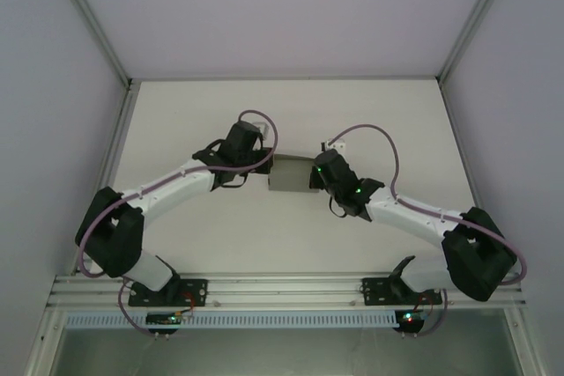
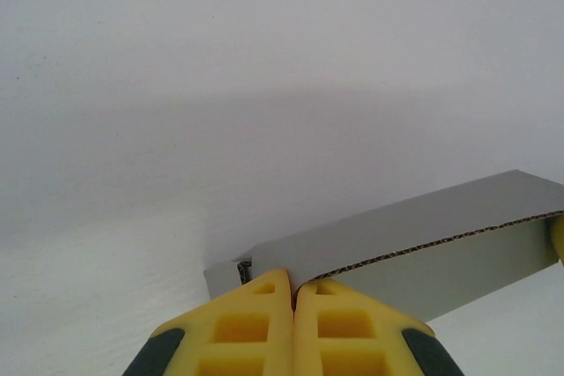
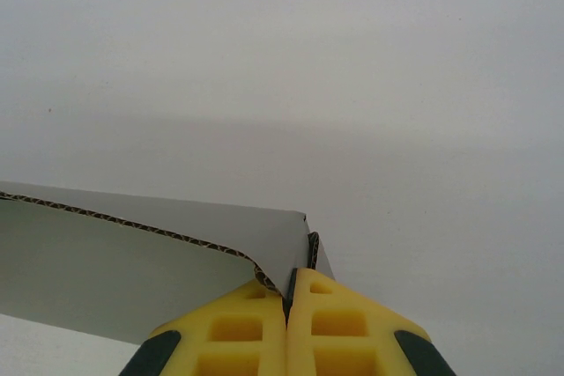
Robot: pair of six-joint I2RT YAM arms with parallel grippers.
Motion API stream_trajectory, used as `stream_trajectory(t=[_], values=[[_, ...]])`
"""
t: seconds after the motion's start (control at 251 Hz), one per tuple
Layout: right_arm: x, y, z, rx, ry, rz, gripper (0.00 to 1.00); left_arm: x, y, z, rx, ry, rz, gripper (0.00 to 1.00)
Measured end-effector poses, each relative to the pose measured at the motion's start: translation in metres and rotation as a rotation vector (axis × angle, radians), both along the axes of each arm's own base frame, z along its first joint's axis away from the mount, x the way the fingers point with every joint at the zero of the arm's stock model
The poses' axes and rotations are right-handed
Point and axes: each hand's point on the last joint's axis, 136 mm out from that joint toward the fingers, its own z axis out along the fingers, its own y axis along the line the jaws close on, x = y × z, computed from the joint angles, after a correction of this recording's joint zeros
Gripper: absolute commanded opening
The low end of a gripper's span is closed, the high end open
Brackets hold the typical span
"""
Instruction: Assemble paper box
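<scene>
Both clamped: left tool (image 2: pixel 293 284), right tool (image 3: pixel 288 282).

Matt corrugated-card paper box (image 2: pixel 414 222), smooth matt table (image 1: pixel 264 244)

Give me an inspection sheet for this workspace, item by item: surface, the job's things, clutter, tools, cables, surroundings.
Surface: pale, plain table.
Job's things: grey paper box mid-table between the two arms, corrugated edge showing.
Clutter: nothing seen.
Grippers: left tool shut on the box's left end; right tool shut on its right end.
Cables: purple cables loop along both arms, off the box.
Surroundings: white walls, metal frame.
</scene>
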Motion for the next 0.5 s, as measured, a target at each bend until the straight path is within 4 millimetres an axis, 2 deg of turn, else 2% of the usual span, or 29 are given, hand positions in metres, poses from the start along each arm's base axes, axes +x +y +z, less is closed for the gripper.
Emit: stream_trajectory(t=[0.184, 0.499], values=[[-0.002, 0.000, 0.000, -0.014, 0.008, 0.006, 0.00, -0.001, 0.000, 0.012, 0.026, -0.005, -0.001, 0.00], [-0.004, 0.001, 0.000, -0.033, 0.034, 0.012, 0.00, -0.004, 0.000, 0.017, -0.084, 0.106, -0.010, 0.00]])
